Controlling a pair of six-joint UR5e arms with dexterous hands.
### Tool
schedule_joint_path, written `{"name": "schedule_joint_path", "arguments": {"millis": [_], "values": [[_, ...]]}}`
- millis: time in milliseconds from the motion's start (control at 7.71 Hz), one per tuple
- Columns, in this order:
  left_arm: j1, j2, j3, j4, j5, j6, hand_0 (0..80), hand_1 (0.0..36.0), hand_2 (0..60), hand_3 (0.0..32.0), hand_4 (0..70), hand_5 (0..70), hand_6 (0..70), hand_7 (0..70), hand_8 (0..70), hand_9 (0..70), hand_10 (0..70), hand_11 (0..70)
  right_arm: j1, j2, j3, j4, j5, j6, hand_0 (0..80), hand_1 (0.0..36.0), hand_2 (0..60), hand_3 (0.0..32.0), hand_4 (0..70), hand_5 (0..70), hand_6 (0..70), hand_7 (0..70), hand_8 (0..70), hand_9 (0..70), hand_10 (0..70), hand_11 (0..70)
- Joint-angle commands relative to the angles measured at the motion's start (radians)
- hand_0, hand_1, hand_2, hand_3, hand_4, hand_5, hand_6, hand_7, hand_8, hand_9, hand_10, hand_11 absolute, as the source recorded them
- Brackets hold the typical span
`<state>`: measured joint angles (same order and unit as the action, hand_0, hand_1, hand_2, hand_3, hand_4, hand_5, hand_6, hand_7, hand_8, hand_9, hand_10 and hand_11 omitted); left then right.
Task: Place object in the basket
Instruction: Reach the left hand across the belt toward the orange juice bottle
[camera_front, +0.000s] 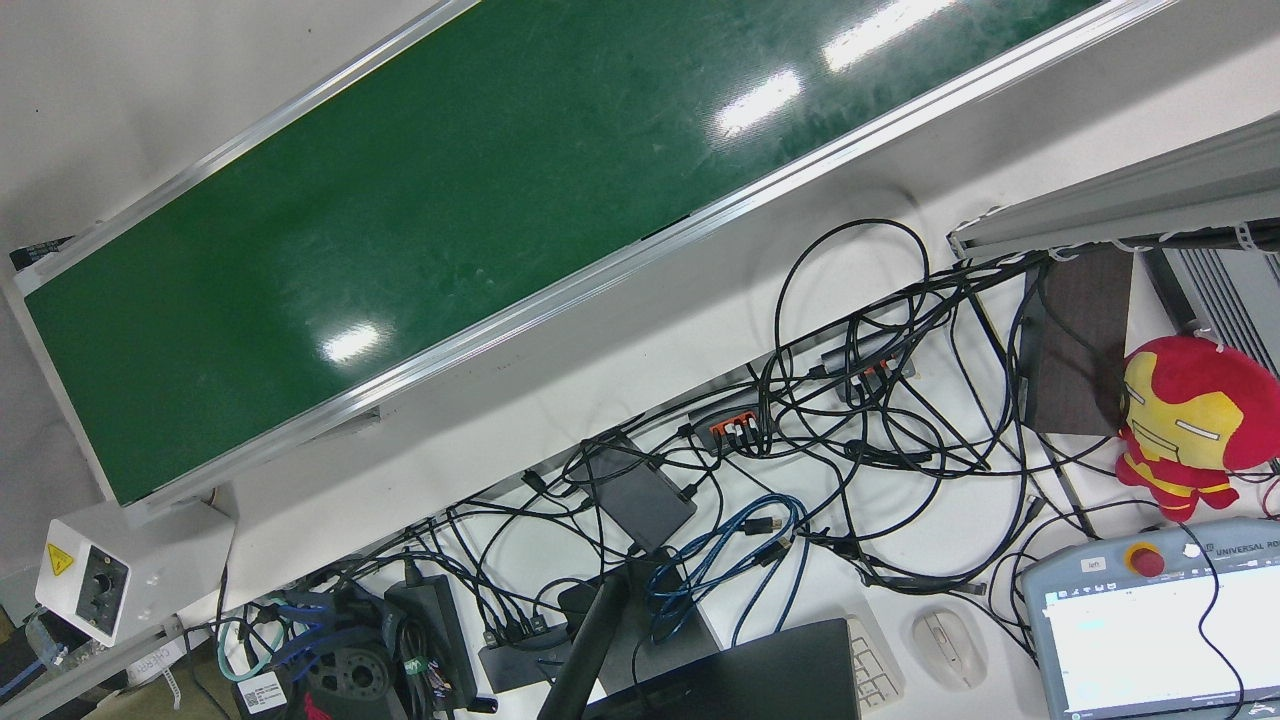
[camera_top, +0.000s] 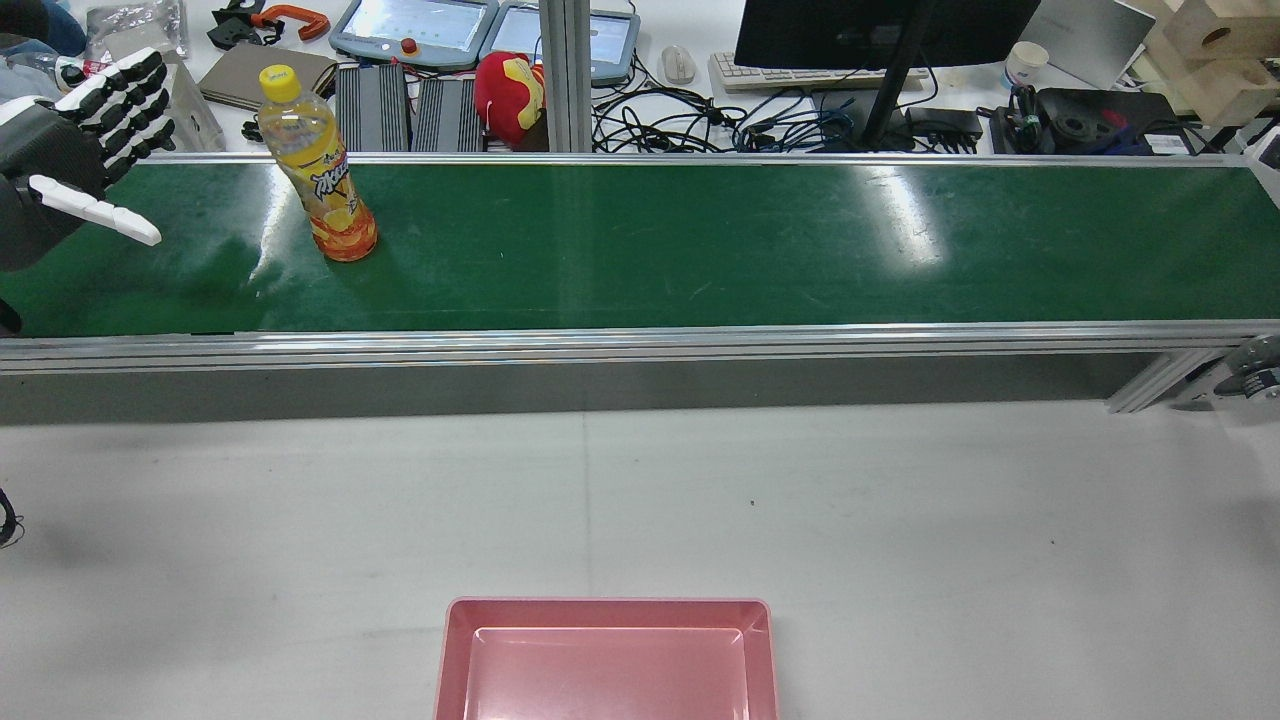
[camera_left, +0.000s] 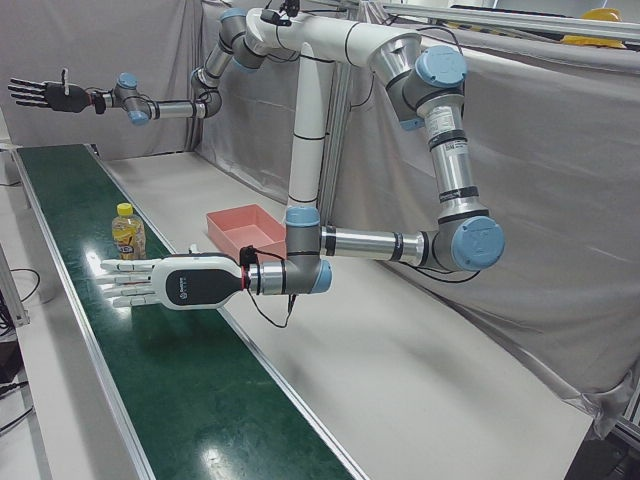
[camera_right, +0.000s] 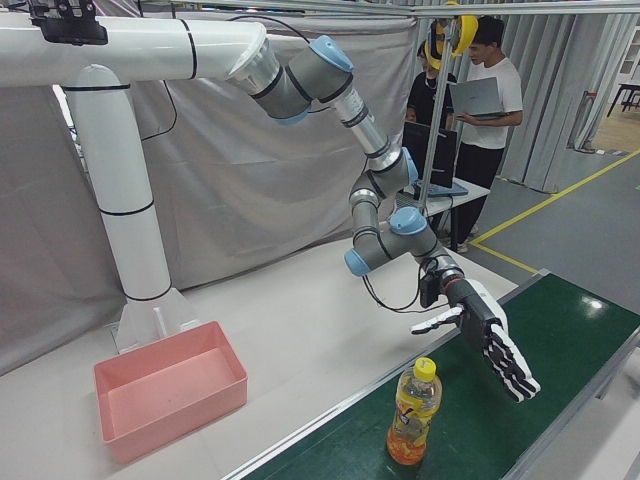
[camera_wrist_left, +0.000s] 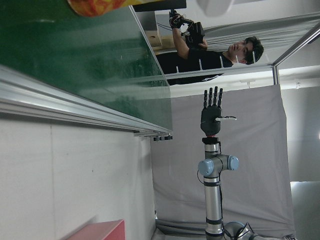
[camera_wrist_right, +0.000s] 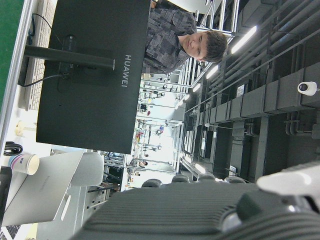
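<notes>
A yellow-capped orange drink bottle (camera_top: 318, 165) stands upright on the green conveyor belt (camera_top: 700, 240). It also shows in the left-front view (camera_left: 127, 232) and the right-front view (camera_right: 413, 412). My left hand (camera_top: 70, 150) is open with fingers spread, hovering over the belt just left of the bottle and not touching it; it also shows in the left-front view (camera_left: 150, 283) and the right-front view (camera_right: 495, 345). My right hand (camera_left: 45, 95) is open and empty, held high far down the belt. The pink basket (camera_top: 607, 603) sits empty on the grey table.
The belt's aluminium rail (camera_top: 640, 340) runs between the belt and the table. Behind the belt are a monitor (camera_top: 880, 30), cables, teach pendants and a red plush toy (camera_top: 508, 85). People stand beyond the belt's end (camera_right: 480, 95).
</notes>
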<state>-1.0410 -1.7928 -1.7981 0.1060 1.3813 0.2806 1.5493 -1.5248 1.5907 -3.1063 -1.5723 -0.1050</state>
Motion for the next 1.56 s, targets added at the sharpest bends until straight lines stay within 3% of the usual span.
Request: {"name": "schedule_joint_path", "arguments": {"millis": [0,130,259,519,778,1426], "values": [[0.044,-0.043,0.017,0.006,-0.094,0.008,80.0,22.0,0.0,3.6,2.0,9.2,0.0,0.0,0.0,0.0,0.0,2.9,-0.002,0.000,0.000,0.000,0.000,-0.001,0.0,0.0,0.0,0.0,0.0,0.0,0.0,0.0,0.0,0.0,0.0,0.0],[0.114,-0.071,0.025,0.009,-0.099,0.008,79.3,18.8,0.0,3.0,3.5,9.9,0.0,0.0,0.0,0.0,0.0,1.0,0.000,0.000,0.000,0.000,0.000,0.001,0.0,0.0,0.0,0.0,0.0,0.0,0.0,0.0,0.0,0.0,0.0,0.0],[0.151,-0.104,0.026,0.041,-0.129,0.008,67.5,14.2,0.0,3.2,2.2,9.7,0.0,0.0,0.0,0.0,0.0,0.0,0.000,0.000,0.000,0.000,0.000,-0.001,0.0,0.0,0.0,0.0,0.0,0.0,0.0,0.0,0.0,0.0,0.0,0.0],[0.180,-0.129,0.042,0.055,-0.136,0.008,66.1,14.3,0.0,3.6,2.0,9.2,0.0,0.0,0.0,0.0,0.0,0.0,0.000,0.000,0.000,0.000,0.000,-0.001,0.0,0.0,0.0,0.0,0.0,0.0,0.0,0.0,0.0,0.0,0.0,0.0],[0.179,-0.173,0.075,0.064,-0.134,0.003,67.5,15.1,0.0,1.6,3.5,11.6,0.0,0.0,0.0,0.0,0.0,0.6,0.000,0.000,0.002,0.000,0.000,-0.001,0.0,0.0,0.0,0.0,0.0,0.0,0.0,0.0,0.0,0.0,0.0,0.0],[0.177,-0.266,0.129,0.078,-0.133,-0.003,61.9,14.5,0.0,0.0,4.8,15.7,0.0,0.0,0.0,0.0,0.0,1.0,0.000,0.000,0.002,0.000,0.000,0.001,0.0,0.0,0.0,0.0,0.0,0.0,0.0,0.0,0.0,0.0,0.0,0.0]]}}
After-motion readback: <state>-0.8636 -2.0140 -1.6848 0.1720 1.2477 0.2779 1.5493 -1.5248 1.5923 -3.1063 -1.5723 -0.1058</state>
